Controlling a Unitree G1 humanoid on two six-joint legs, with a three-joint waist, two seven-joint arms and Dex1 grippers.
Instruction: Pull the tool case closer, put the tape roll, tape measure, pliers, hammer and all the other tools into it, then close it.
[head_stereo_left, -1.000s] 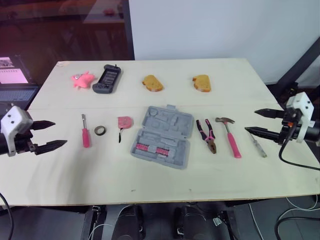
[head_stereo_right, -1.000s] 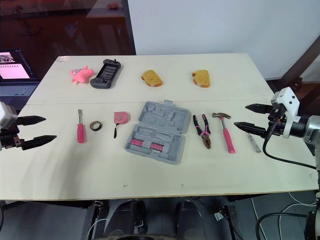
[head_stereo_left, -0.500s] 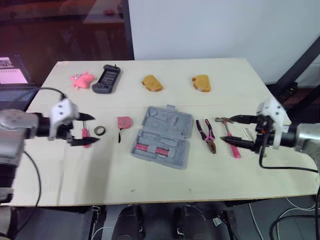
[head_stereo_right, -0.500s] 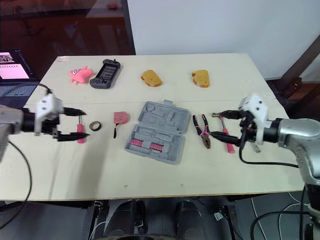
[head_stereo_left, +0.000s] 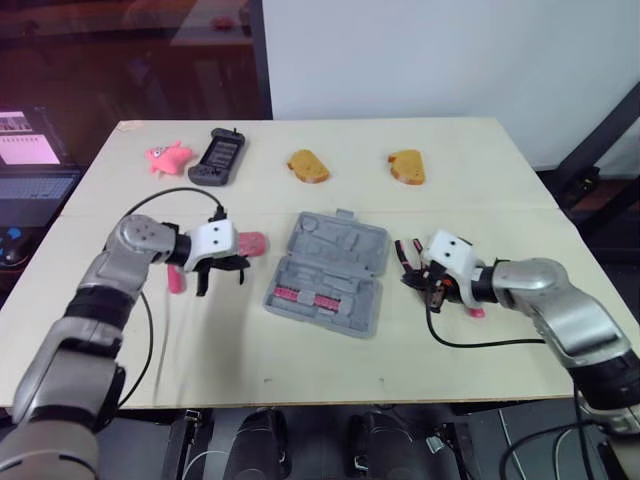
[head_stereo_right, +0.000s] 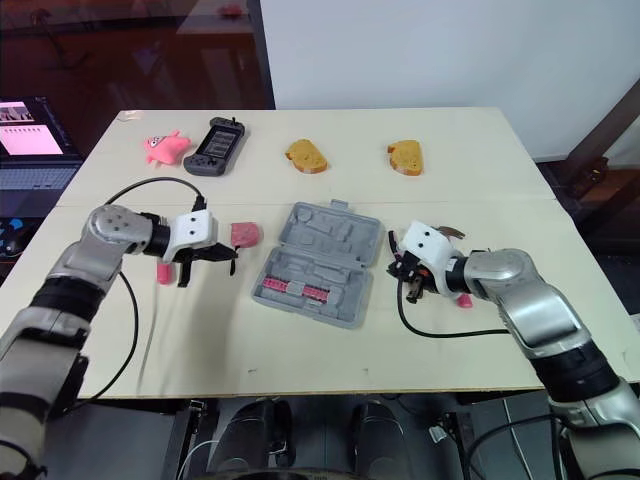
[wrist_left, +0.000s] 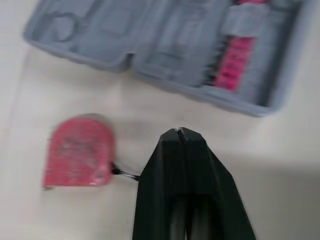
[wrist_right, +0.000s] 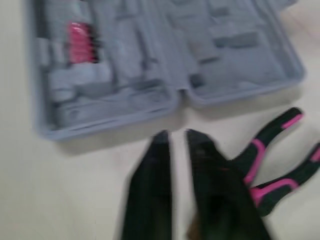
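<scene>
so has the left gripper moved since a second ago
Yes. The left gripper swung in from the left edge of the table toward the tool case, now beside the tape measure.

— Where do the two head eyes look from?
— High up, forward and down over the whole table (head_stereo_left: 300, 340).
— And the wrist cameras?
— Both sit close above it, facing the tool case (wrist_left: 165, 55) from opposite sides.

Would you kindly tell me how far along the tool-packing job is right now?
Done: nothing yet; the tool case lies open with no loose tool in it. In hand: the left hand, shut and empty, is beside the tape measure; the right hand is by the pliers. Left: pulling the case closer, packing every tool, closing it.
</scene>
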